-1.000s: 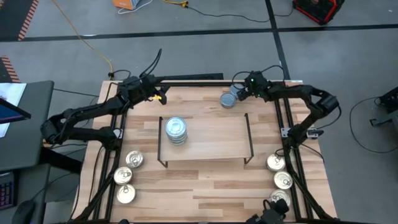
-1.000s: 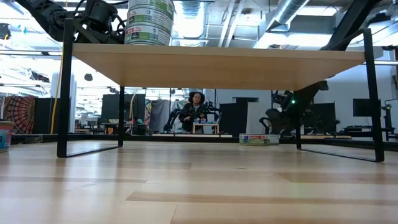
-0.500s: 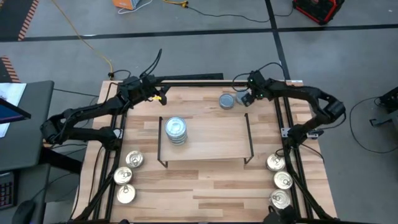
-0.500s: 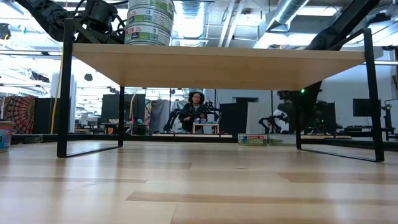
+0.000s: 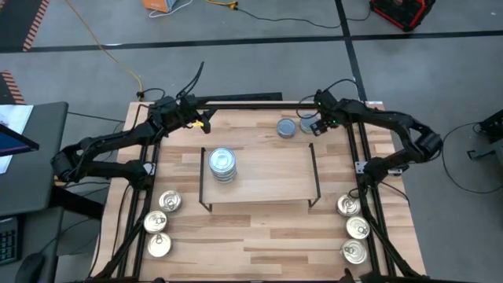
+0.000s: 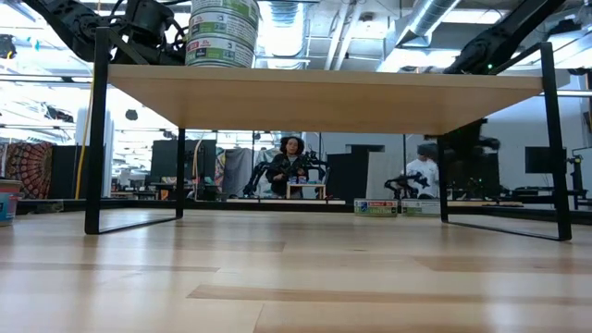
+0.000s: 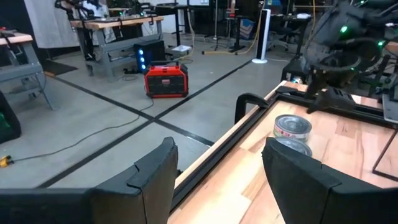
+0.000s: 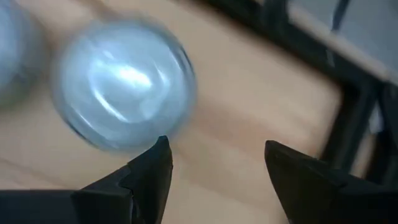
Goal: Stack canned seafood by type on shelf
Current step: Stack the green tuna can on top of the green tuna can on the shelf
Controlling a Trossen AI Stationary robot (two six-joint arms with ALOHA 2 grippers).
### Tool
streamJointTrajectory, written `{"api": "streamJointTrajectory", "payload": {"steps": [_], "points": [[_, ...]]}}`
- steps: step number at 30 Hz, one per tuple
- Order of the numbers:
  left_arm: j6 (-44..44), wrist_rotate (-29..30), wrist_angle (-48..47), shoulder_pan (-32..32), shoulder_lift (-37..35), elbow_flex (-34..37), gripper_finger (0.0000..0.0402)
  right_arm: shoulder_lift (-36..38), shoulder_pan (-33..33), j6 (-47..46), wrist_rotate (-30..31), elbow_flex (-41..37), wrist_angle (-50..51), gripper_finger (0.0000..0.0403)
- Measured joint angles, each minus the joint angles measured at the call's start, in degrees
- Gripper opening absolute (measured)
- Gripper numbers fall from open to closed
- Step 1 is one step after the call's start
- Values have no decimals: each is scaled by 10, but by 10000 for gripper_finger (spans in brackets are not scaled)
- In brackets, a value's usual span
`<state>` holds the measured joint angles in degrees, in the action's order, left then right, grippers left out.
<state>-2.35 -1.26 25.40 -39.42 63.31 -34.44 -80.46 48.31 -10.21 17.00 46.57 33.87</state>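
Workshop floor all around, wooden tabletop (image 5: 259, 236) in the middle, people sitting way off in the background of the low view.

Starting at the business end: the right gripper (image 5: 316, 126) has its jaws spread and nothing between them. Its wrist camera shows a blue-grey tin (image 8: 124, 84) just ahead of the fingertips (image 8: 155, 163), close but not pinched. From above that's the pair of blue-grey tins (image 5: 288, 126) sitting at the far edge of the table, just beside the gripper. A second ago this gripper was right on top of those tins; it has since slid off to the side toward the table frame, and one tin has shifted to the right while the other has stayed put. So no pickup happened on that pass. I'd guess it's lining up for another go.

The left gripper (image 5: 191, 119) is parked at the far left corner, jaws also spread and empty, and hasn't budged. Its wrist view looks across at the two tins (image 7: 292, 127) and the other arm.

Further out: the shelf (image 5: 259, 174) carries one stack of tins (image 5: 222, 164) near its left end, blue-grey lid on top. Three silver pull-tab tins (image 5: 159, 222) lie on the table near left, three more (image 5: 352, 227) near right, all untouched. My read: one type nearly done, the shiny ones not started.
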Motion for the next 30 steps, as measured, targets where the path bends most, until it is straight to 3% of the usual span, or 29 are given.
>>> {"api": "streamJointTrajectory", "payload": {"steps": [5,12,16,30], "points": [[-13,0,0,0,0,0,223,-4,-20,16,-7,1,-96,281],[-10,0,-3,0,0,0,223,-95,-12,18,-22,1,-129,281],[-9,0,-7,0,0,0,223,-108,-15,-9,-16,5,-80,281],[-15,1,-16,0,0,0,223,-33,-65,-96,-22,-1,206,281]]}}
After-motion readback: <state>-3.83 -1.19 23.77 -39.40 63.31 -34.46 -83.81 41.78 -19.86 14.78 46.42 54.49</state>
